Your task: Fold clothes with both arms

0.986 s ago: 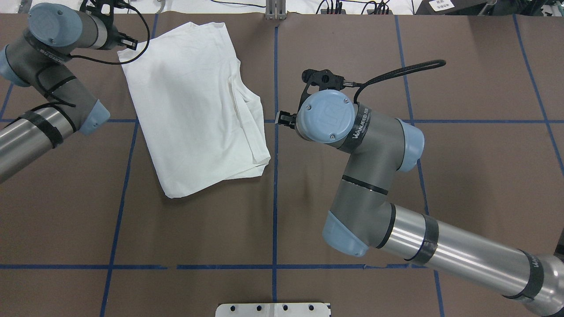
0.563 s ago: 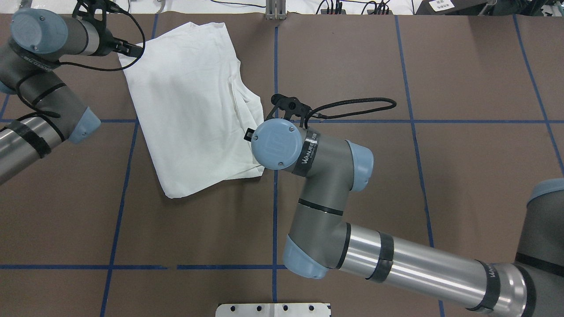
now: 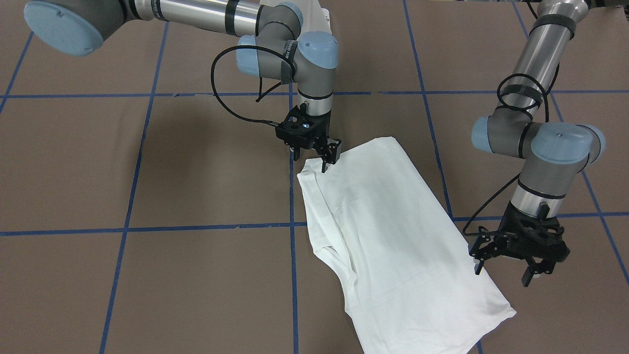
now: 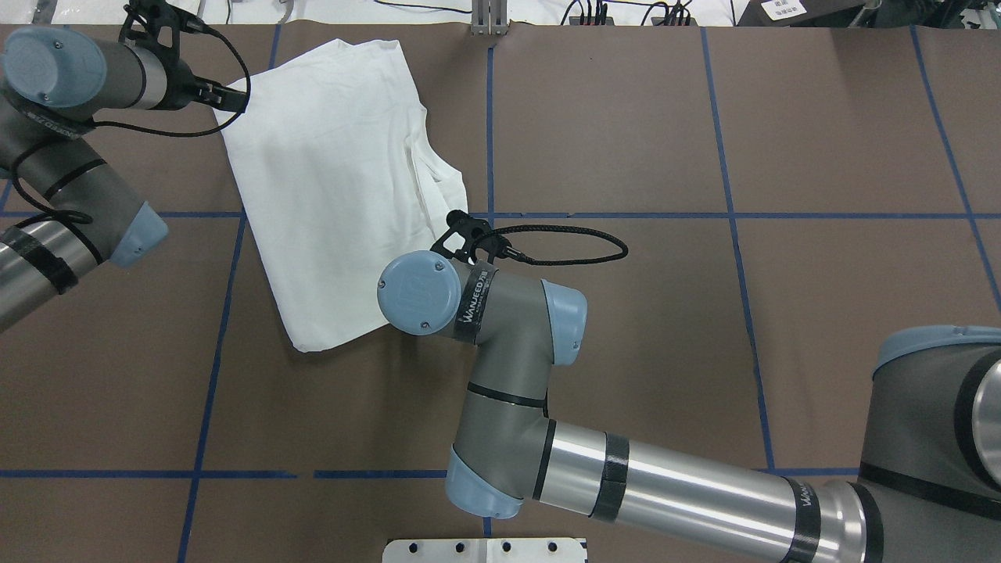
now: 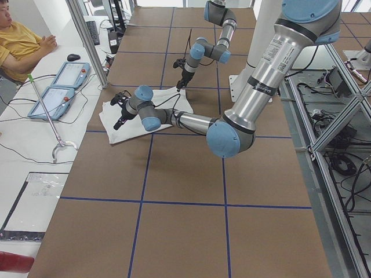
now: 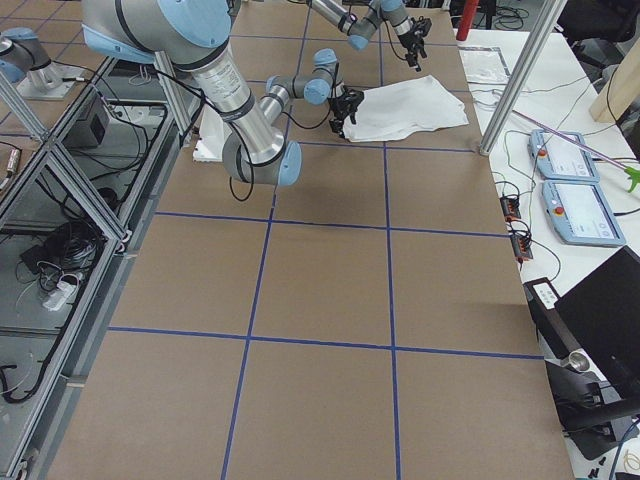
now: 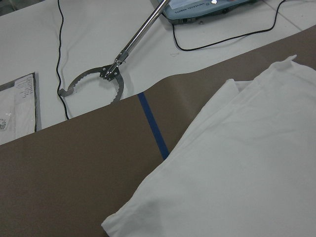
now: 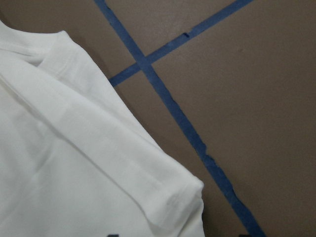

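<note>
Right gripper [image 3: 311, 158] spread over T-shirt [image 3: 393, 236] corner | left gripper [image 3: 502, 271] spread beside its edge | I'm at pre-grasp | next: lower, pinch both, fold.

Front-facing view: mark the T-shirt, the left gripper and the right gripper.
T-shirt [image 3: 388, 236], front-facing view, middle of the cloth.
left gripper [image 3: 501, 275], front-facing view, between its fingertips.
right gripper [image 3: 310, 162], front-facing view, between its fingertips.

Plain white T-shirt [image 3: 393, 231] on a brown table [image 3: 196, 162] crossed by a blue tape grid [image 3: 147, 229].
</note>
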Available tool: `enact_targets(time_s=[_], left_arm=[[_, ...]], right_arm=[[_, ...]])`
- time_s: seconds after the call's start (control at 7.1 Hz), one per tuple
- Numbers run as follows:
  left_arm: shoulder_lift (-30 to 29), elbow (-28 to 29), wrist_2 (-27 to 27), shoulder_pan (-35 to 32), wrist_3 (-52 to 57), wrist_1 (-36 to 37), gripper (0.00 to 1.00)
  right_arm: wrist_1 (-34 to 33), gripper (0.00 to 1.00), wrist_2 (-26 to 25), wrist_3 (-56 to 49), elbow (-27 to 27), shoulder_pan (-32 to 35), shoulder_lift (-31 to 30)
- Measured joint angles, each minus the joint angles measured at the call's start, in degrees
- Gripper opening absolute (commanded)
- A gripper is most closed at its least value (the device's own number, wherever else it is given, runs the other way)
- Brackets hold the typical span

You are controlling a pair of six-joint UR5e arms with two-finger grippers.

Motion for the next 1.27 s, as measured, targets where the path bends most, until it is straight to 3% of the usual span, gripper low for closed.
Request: enact_targets(time_s=[0.56,0.7,0.84,1.27], left_arm=[[0.1,-0.08,0.0,0.08,-0.01,0.0,1.0],[0.13,-0.07,0.0,0.11,-0.01,0.0,1.0],[0.35,-0.08,0.0,0.16,-0.01,0.0,1.0],[1.25,-0.47,0.0,0.22,-0.01,-0.15,1.0]], right_arm=[[-0.22,0.74,-0.21,0.59,-1.01,-1.15,0.06],[-0.24,0.54,-0.34,0.59,-1.05,-1.41,0.05],[-0.25,0.45,-0.48,0.62,-1.13,-1.58,0.18],[-0.22,0.45,-1.64,0.43,-1.31,-1.62,0.65]])
